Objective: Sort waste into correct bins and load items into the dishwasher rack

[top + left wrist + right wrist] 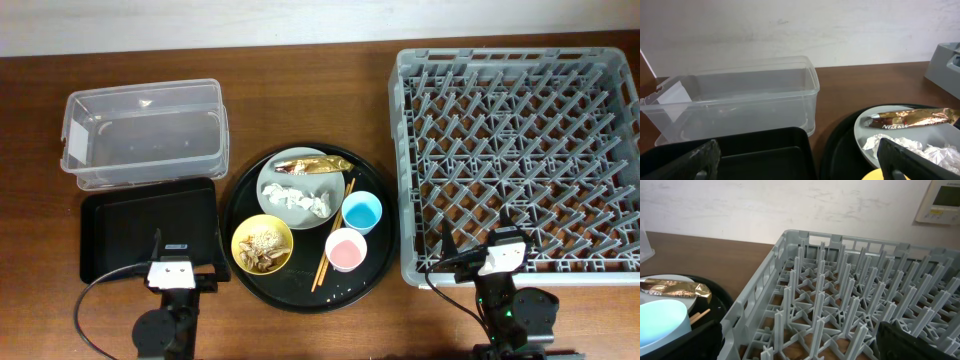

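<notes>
A grey-green plate (285,180) on the round black tray (300,290) holds a golden-brown wrapper (312,164) and white tissue bits (300,197). A yellow bowl (244,236) holds tan food scraps (263,250). A blue cup (361,212), a pink cup (345,249) and wooden chopsticks (335,232) also lie on that tray. The clear tub (140,135) and flat black tray (150,235) are at the left. The grey rack (520,160) is at the right. My left gripper (187,252) (800,170) is open and empty over the flat tray's near edge. My right gripper (478,240) (800,350) is open and empty over the rack's near left corner.
The left wrist view shows the clear tub (740,100), the flat black tray (765,150), the plate (865,132) with the wrapper (912,119) and tissue (905,147). The right wrist view shows the rack pegs (850,295), the blue cup (660,320) and a chopstick end (699,316).
</notes>
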You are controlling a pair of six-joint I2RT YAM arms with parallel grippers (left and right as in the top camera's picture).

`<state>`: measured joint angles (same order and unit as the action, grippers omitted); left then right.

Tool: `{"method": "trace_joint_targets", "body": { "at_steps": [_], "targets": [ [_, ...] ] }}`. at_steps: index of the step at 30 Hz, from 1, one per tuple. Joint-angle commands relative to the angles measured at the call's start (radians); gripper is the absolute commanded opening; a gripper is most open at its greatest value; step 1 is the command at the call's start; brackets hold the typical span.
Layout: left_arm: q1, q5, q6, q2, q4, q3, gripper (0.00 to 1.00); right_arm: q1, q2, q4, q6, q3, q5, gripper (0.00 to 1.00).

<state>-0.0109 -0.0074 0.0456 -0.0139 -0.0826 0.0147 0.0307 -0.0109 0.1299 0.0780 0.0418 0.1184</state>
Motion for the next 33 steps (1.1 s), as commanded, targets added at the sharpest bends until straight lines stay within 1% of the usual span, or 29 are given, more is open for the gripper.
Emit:
{"method": "trace_joint_targets", "body": {
  "at_steps": [1,24,25,27,29,31,33],
  "targets": [
    [0.005,0.011,0.016,0.008,-0.001,-0.006,0.99,-0.005,0.005,0.0,-0.004,-0.008,0.002,0.99],
    [0.005,0.011,0.016,0.008,-0.001,-0.006,0.99,-0.005,0.005,0.0,-0.004,-0.008,0.003,0.99],
    [0.005,0.012,0.016,0.008,-0.001,-0.006,0.99,-0.005,0.005,0.0,-0.029,-0.008,0.005,0.99],
    [0.005,0.015,0.014,0.008,0.006,-0.003,0.99,-0.005,0.005,-0.003,-0.152,-0.004,0.005,0.99],
    [0.005,0.015,-0.012,0.001,-0.037,0.048,0.99,-0.004,-0.003,0.04,-0.219,0.047,0.005,0.99],
    [0.005,0.015,-0.012,-0.048,-0.089,0.144,0.99,-0.004,-0.05,0.118,-0.219,0.138,0.005,0.99],
    [0.005,0.021,-0.012,-0.188,-0.197,0.295,0.99,-0.005,-0.175,0.237,-0.219,0.304,0.006,0.99]
  ]
}}
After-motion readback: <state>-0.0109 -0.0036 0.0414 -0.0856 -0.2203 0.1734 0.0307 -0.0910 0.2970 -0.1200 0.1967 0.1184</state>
